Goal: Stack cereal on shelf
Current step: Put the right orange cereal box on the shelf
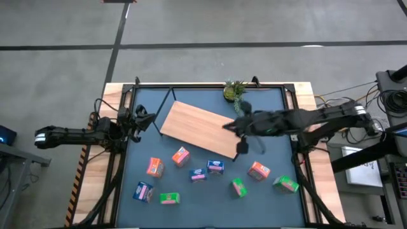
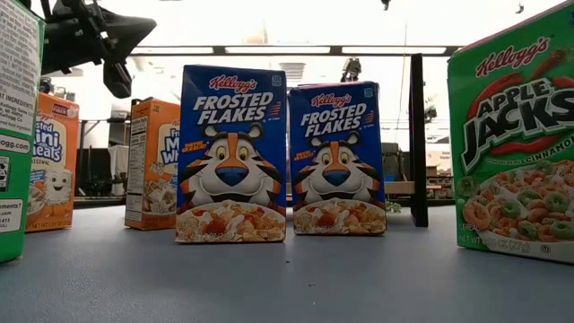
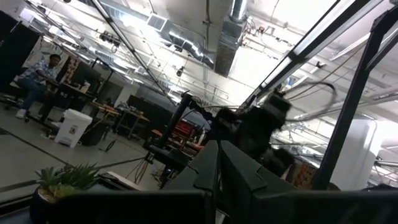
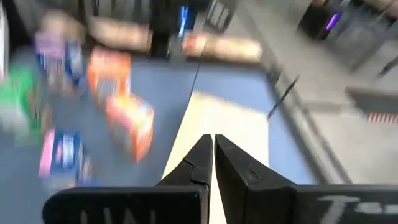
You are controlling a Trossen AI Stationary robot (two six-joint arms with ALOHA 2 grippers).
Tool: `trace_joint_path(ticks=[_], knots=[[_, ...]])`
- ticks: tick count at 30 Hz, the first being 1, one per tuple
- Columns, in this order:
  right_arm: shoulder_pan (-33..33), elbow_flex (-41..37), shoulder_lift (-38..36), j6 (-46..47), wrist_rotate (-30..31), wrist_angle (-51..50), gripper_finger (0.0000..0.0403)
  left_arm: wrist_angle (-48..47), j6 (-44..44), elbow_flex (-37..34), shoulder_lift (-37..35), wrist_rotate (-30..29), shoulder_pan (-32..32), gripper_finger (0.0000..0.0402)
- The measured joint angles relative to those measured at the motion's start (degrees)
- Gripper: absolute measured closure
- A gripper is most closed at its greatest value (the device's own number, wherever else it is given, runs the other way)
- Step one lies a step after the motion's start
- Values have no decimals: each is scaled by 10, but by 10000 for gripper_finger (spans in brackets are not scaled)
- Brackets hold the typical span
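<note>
The shelf (image 1: 197, 129), a light-wood board, lies askew on the dark blue tabletop, with a black frame leg (image 1: 241, 147) at its right end. Several cereal boxes sit on the table nearer than it: orange-red ones (image 1: 181, 156), blue ones (image 1: 215, 167) (image 2: 232, 154) and green ones (image 1: 286, 184) (image 2: 513, 144). My right gripper (image 1: 227, 125) (image 4: 213, 147) is shut and hovers over the board's right end (image 4: 205, 121). My left gripper (image 1: 144, 121) (image 3: 217, 163) is shut, raised at the table's left side and away from the boxes. My right gripper points its shut fingers (image 4: 231, 163) along the board's right end (image 4: 219, 118), coming from the table's right side. The fingertips do not touch the wood.
A small potted plant (image 1: 234, 90) stands at the far edge, close to my right arm. Black frame rails (image 1: 287, 108) run along the table's sides. A black upright post (image 2: 418, 139) stands behind the boxes in the low view. A person (image 3: 37, 81) sits far off in the room.
</note>
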Motion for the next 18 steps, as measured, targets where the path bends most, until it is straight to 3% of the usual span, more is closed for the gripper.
trace_joint_path(ticks=[8,18], knots=[[49,115,97,106,-44,-186,394,-1,-1,0,0,0,0,402],[138,109,120,299,-57,-364,394,-1,-1,0,0,1,0,402]])
